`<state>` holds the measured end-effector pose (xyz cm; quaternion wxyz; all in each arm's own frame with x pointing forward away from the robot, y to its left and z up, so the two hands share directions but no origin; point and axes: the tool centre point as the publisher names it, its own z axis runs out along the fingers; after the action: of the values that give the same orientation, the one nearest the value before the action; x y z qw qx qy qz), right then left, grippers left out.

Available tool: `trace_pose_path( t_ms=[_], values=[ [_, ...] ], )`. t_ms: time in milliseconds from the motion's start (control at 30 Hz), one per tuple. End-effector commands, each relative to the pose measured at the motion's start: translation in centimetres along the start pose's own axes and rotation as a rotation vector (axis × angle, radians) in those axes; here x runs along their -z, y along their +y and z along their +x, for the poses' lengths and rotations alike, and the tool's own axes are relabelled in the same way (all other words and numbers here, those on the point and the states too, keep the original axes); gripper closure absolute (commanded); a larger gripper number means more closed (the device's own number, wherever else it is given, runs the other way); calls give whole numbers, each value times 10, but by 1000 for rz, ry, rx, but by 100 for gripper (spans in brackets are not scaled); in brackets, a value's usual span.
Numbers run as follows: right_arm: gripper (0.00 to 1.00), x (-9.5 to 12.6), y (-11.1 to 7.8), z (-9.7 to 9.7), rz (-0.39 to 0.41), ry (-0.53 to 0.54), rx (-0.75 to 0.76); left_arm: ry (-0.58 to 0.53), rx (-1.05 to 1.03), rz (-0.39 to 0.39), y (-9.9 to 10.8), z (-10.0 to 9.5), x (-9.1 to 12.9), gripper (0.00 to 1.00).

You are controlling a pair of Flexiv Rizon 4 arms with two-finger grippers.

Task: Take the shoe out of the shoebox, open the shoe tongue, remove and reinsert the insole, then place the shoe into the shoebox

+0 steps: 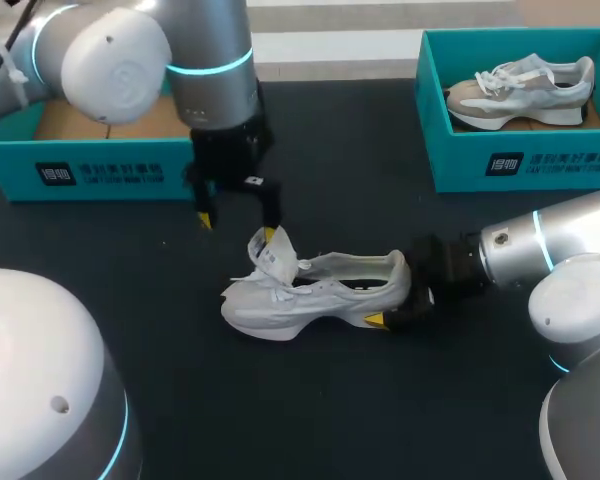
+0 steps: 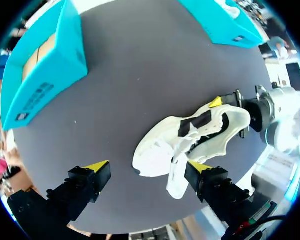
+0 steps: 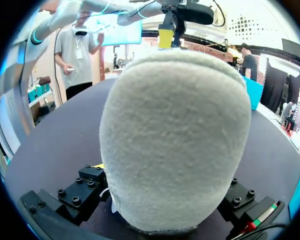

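Trouble comes if your wide-open left claw (image 1: 237, 227) slips off the tongue (image 1: 276, 252) and shoves the shoe (image 1: 315, 298), lying on the table (image 1: 130, 300) with its heel (image 1: 398, 272) squeezed in your right claw (image 1: 400, 302), out of that grip.

Black logo and print lines mark the front walls of my left shoebox (image 1: 100, 172) and right shoebox (image 1: 550, 163); I cannot read them.

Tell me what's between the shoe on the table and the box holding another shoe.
Only bare black table separates the shoe from that box, seen in the head view.
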<state>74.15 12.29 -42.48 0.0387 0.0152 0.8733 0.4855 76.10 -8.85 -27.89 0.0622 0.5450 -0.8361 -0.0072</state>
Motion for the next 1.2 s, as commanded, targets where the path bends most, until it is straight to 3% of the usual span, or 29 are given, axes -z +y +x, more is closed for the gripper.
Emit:
trace_pose_path(
  t_ms=[33,67,200,367,400,433,467,800,1200],
  values=[
    [100,-2,-1,-1,3,-1,0,-64,-384,45,-20,14,15,0],
    [100,-2,-1,-1,3,-1,0,-71,-475,26,-25,17,18,0],
    [100,-2,-1,-1,3,-1,0,-161,-800,119,-35,29,27,0],
    [100,-2,-1,-1,3,-1,0,-98,-1133,177,-42,51,33,0],
    [100,-2,-1,-1,3,-1,0,-64,-1181,185,-43,56,33,16],
    [100,-2,-1,-1,3,-1,0,-25,-1227,190,-44,61,33,94],
    [100,-2,-1,-1,3,-1,0,-3,-1263,201,-44,66,32,100],
    [100,-2,-1,-1,3,-1,0,84,-1475,222,-28,103,11,100],
    [100,-2,-1,-1,3,-1,0,203,-1547,132,-19,128,-30,100]
  ],
)
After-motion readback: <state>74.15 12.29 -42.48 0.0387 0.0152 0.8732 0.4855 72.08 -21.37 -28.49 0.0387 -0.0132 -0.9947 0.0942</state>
